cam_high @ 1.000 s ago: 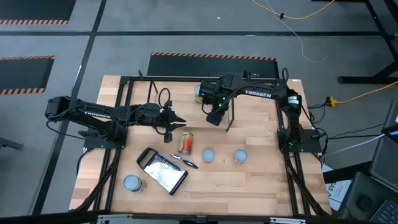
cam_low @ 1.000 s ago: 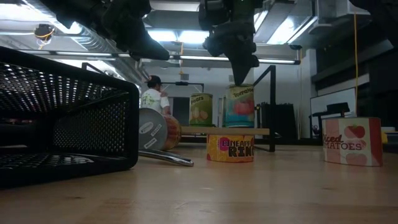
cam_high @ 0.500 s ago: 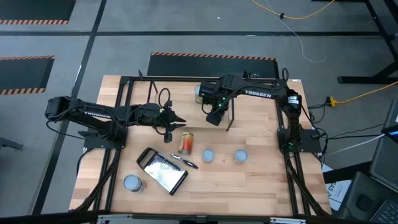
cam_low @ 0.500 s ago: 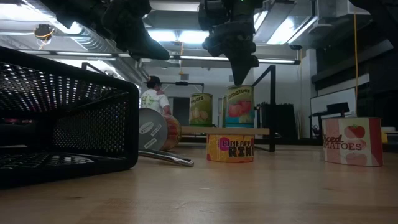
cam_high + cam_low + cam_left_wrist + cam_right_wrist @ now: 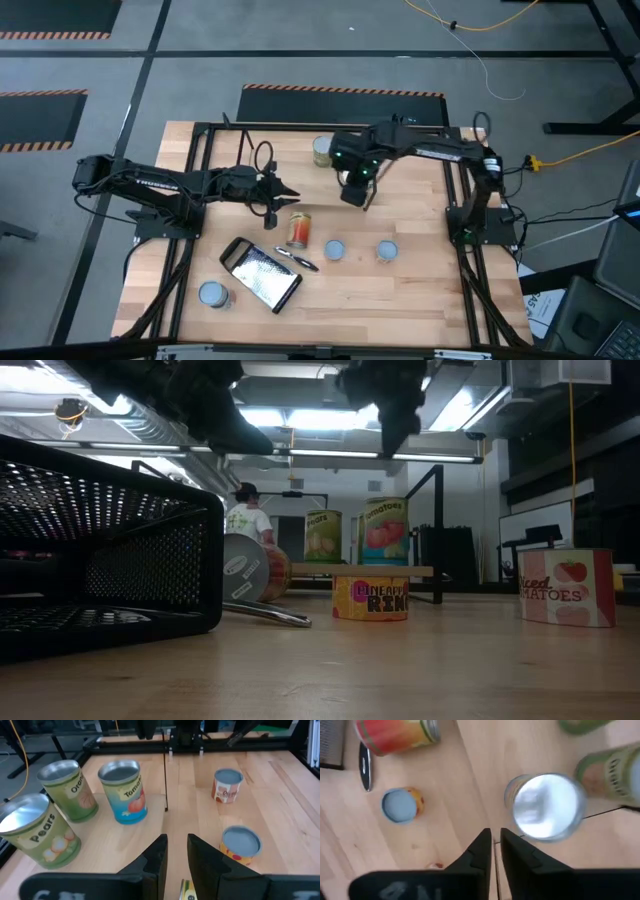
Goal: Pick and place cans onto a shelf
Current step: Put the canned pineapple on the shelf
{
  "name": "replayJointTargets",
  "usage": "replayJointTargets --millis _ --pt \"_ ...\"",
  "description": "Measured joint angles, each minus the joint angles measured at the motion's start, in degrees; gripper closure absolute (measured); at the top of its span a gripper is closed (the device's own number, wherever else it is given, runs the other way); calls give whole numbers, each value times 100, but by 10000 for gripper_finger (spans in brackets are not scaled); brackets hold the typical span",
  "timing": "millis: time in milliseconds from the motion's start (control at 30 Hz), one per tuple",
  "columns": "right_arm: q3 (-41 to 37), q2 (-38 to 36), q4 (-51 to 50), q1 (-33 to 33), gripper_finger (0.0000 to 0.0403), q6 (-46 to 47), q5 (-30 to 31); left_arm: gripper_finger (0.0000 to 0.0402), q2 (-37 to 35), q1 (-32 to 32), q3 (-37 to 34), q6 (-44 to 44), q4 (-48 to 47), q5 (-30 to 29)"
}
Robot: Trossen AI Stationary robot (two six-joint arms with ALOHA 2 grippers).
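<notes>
Above the shelf (image 5: 362,571), the right gripper (image 5: 352,192) hangs in the air with nothing in it. Its two fingers (image 5: 482,851) are close together, with only a thin gap between them. Right below it stands the tomato can (image 5: 546,807), upright on the wooden board of the shelf, with its shiny silver top facing up. In the low view this blue can (image 5: 384,532) is not touching the gripper. Next to it on the shelf is a green can (image 5: 323,536), and the left wrist view shows a pears can (image 5: 37,832) on the shelf as well. Off to the side, the left gripper (image 5: 281,191) waits over the worktop (image 5: 400,290), a little way from the shelf. Its fingers (image 5: 153,861) are slightly apart and hold nothing. Just past it, an orange-red can (image 5: 298,230) lies on its side on the worktop. Near that one stand two short cans with blue-grey tops, the pineapple can (image 5: 334,249) and the diced tomatoes can (image 5: 386,250). A metal grater (image 5: 262,274) with a black handle lies flat by the lying can. One more can (image 5: 211,294) stands alone near the front corner, beside the grater. Far back in the room, the low view shows a person (image 5: 246,516) in a light shirt.
</notes>
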Motion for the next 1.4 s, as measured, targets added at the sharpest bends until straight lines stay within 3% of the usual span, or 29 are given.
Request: replayJointTargets --millis 200,400,600,767,967,1067,1400 --pt "0 -440 22 550 357 -19 1264 335 0 0 0 7 344 33" --pt "-273 -732 240 970 357 -20 1381 315 0 0 0 -16 434 44" --pt "-1885 -1739 1190 1169 357 446 1462 266 0 0 0 -14 589 44" --pt "-3267 -3017 1990 1352 357 906 1468 262 0 0 76 -17 1015 46" --pt "-4721 -4494 2968 1549 357 877 1467 264 178 2 669 -12 987 295" --pt "-5422 -5113 3461 1558 357 887 1470 264 466 0 1191 18 616 471" --pt "-7249 -6230 5114 1558 357 903 1047 264 1944 159 2924 12 -2487 496"
